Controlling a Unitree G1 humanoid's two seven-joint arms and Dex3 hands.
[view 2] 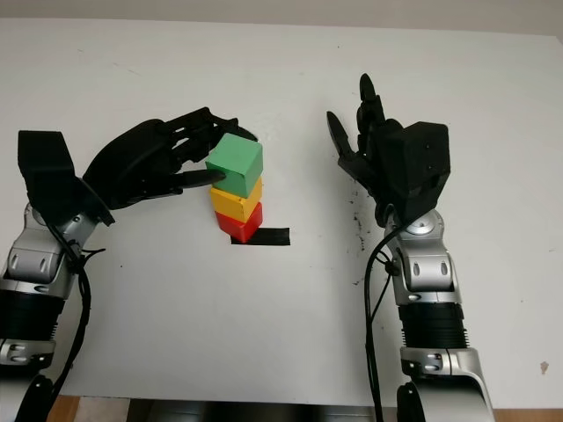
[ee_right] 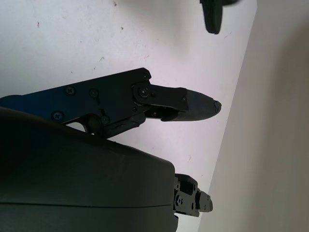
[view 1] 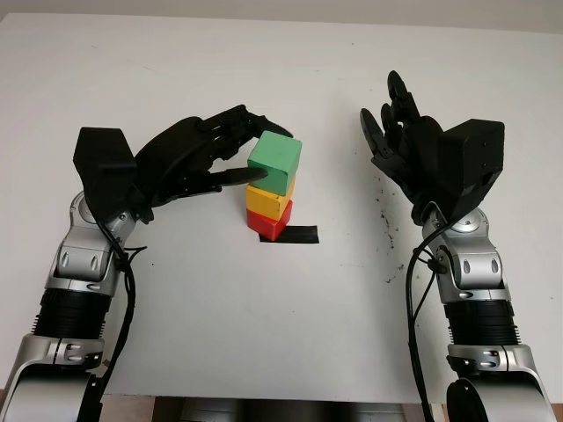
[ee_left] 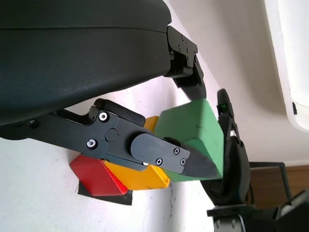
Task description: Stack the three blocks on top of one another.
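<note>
While the three blocks are standing as one stack near the middle of the white table (view 1: 176,334), the left hand (view 1: 207,158) is gripping the top one. The red block (view 1: 271,226) is sitting at the bottom, on one end of a strip of black tape (view 1: 295,236) stuck to the table. The yellow block (view 1: 268,203) is lying on top of the red one, roughly in line with it. The green block (view 1: 275,163) is sitting on the yellow one, turned a little and overhanging it slightly toward the far side.

The left hand is reaching in from the stack's left side, fingers curled toward the green block. In the left wrist view one fingertip (ee_left: 198,164) is pressing against the near face of the green block (ee_left: 193,137), and another finger is showing behind the block's far edge, so the block is being held between them. The yellow block (ee_left: 140,176) and red block (ee_left: 94,176) are showing under the finger in that view, untouched by it.

The right hand (view 1: 396,132) is hanging above the table to the right of the stack, well apart from it, holding nothing, fingers extended upward and open. In the right wrist view its finger (ee_right: 164,104) is stretching out over bare table.

A few dark smudges (view 1: 384,215) are marking the table beneath the right hand.
</note>
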